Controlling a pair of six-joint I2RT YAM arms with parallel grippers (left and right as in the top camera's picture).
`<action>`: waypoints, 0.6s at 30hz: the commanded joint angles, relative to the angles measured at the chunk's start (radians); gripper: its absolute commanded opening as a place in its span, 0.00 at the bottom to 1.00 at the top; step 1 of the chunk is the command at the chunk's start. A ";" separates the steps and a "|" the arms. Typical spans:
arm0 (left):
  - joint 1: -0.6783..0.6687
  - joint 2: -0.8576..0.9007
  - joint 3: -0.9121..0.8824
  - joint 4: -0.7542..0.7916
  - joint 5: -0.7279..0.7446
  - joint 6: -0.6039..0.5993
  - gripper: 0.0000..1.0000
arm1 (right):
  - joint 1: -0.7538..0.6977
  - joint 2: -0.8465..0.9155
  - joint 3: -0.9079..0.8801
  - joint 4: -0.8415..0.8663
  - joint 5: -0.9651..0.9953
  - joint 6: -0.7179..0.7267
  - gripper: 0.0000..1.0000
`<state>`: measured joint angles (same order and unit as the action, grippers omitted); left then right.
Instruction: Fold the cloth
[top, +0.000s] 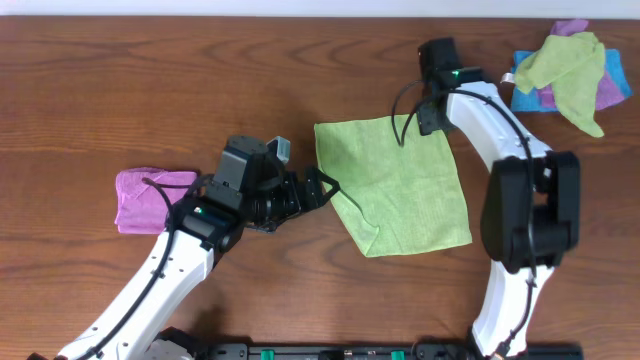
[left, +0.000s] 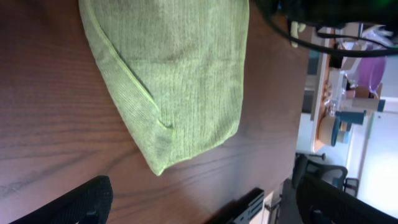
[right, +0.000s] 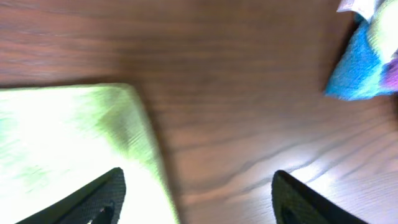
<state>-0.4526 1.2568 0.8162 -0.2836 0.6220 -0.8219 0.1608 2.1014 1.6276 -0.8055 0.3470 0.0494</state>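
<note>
The cloth (top: 395, 185), light lime green, lies flat on the table (top: 200, 80), a little right of the middle and about midway between the far and near edges. It is turned only slightly, so one side faces the near edge.

It reads as one broad, roughly square sheet. A narrow strip is doubled over along its near-left edge, and the left wrist view shows a second layer there. You cannot tell from these views whether the whole cloth is already doubled.

My reading is that at most a first fold is down, and a compact, squared fold is yet to be made.

The left gripper (top: 322, 188) sits just beside the cloth's left edge. Its fingers are spread wide and hold nothing.

The right gripper (top: 420, 120) hangs over the cloth's far-right corner. Its fingers are parted, with bare wood between them and one finger above the corner. It grasps nothing.

Further out, a folded pink-purple cloth (top: 150, 195) rests near the left edge. A heap of mixed cloths (top: 565, 75) sits at the far-right corner, well apart.
</note>
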 joint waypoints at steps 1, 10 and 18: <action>-0.027 -0.002 0.037 -0.019 -0.003 0.061 0.96 | -0.017 -0.172 0.035 -0.026 -0.243 0.100 0.79; -0.225 -0.002 0.106 -0.162 -0.306 0.092 0.96 | -0.134 -0.440 -0.027 -0.203 -0.329 0.084 0.81; -0.243 0.065 0.109 -0.150 -0.326 0.124 0.96 | -0.283 -0.668 -0.338 -0.145 -0.578 0.042 0.82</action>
<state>-0.6922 1.2774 0.8982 -0.4419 0.3271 -0.7315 -0.0978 1.4975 1.3548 -0.9688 -0.1081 0.1070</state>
